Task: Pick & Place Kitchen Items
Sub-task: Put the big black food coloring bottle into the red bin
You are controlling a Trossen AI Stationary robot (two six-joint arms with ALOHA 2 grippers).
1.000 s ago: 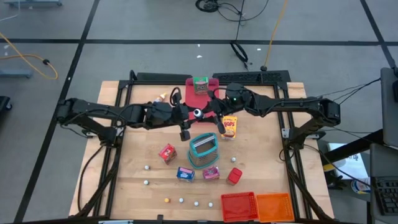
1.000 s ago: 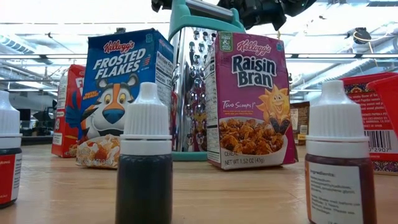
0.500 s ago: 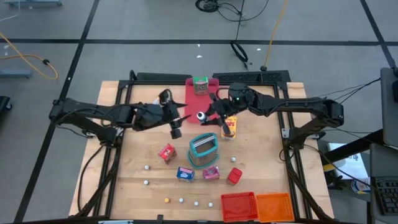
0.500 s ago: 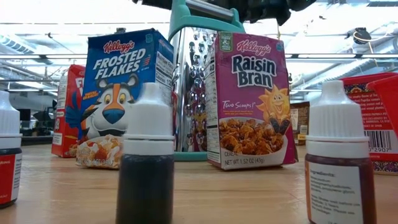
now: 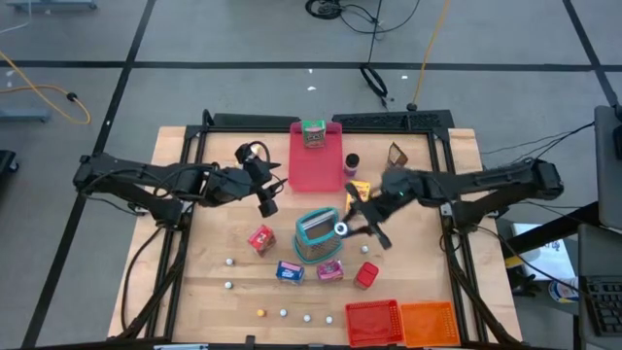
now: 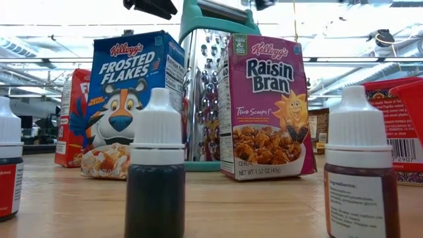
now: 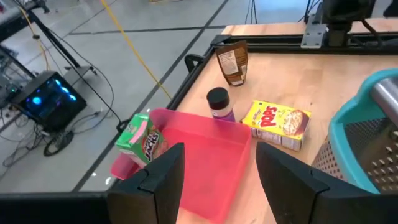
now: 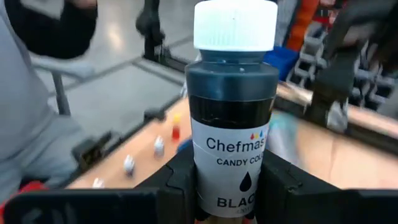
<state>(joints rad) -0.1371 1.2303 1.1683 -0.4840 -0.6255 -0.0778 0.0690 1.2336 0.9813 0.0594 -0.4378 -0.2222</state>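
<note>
now black bottle upright — clamped between right gripper fingers

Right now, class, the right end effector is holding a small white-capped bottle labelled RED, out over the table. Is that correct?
Not quite. The right wrist view shows the right end effector holding a white-capped bottle labelled BLACK, with dark contents, not RED. The rest stands: it is held out over the table.
</note>
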